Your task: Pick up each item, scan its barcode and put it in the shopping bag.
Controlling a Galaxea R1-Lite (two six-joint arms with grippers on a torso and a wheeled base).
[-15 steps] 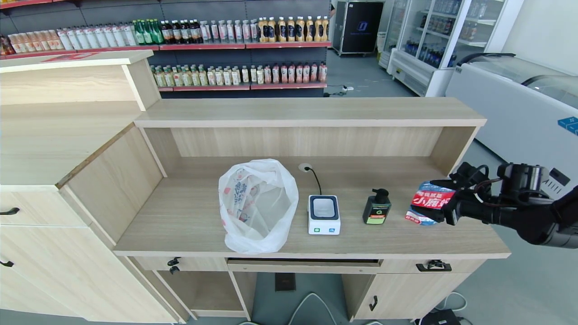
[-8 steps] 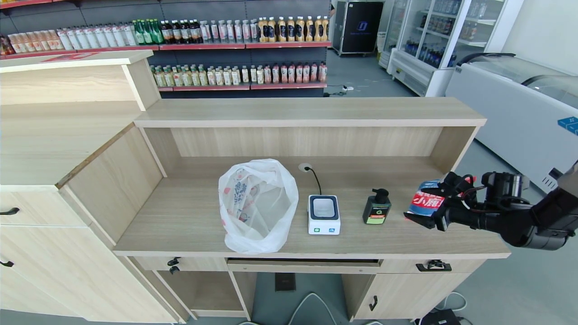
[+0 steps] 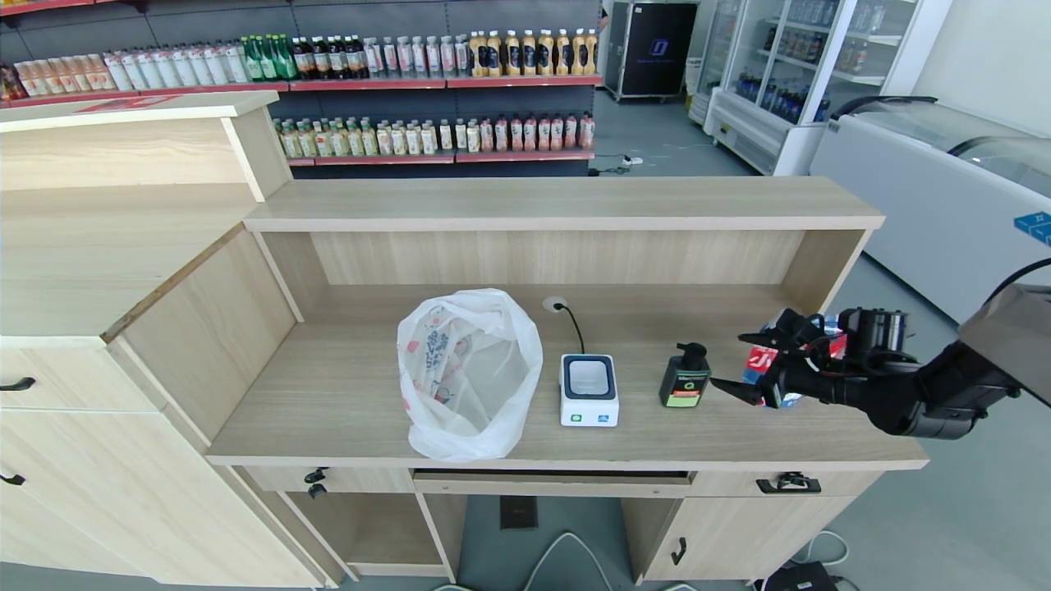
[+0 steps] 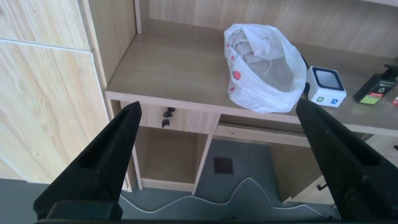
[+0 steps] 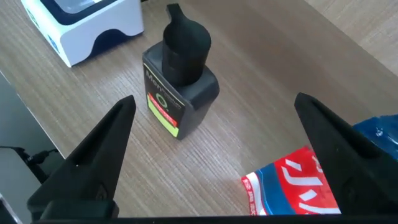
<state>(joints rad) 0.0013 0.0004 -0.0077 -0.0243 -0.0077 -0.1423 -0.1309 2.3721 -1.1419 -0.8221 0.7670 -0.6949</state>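
On the wooden counter (image 3: 345, 394) stand a white plastic shopping bag (image 3: 470, 373), mouth open, a white barcode scanner (image 3: 589, 390) and a black pump bottle (image 3: 686, 377) with a green and red label. A red and blue snack packet (image 3: 756, 361) lies to the bottle's right, partly hidden by my right gripper (image 3: 727, 359). That gripper is open and hovers over the counter, with the bottle (image 5: 180, 93) ahead of its fingers and the packet (image 5: 305, 186) beside one finger. My left gripper (image 4: 217, 106) is open and empty, low in front of the counter's left end, away from the bag (image 4: 264, 62).
A raised ledge (image 3: 566, 205) and back wall close off the counter's far side, and side panels box it in. The scanner's cable (image 3: 572, 324) runs to a hole at the back. Drawers and handles sit under the front edge. Shelves of bottles and freezers stand beyond.
My right arm has moved left across the counter, over the snack packet and toward the pump bottle. The packet stayed put and is now mostly covered by the gripper.
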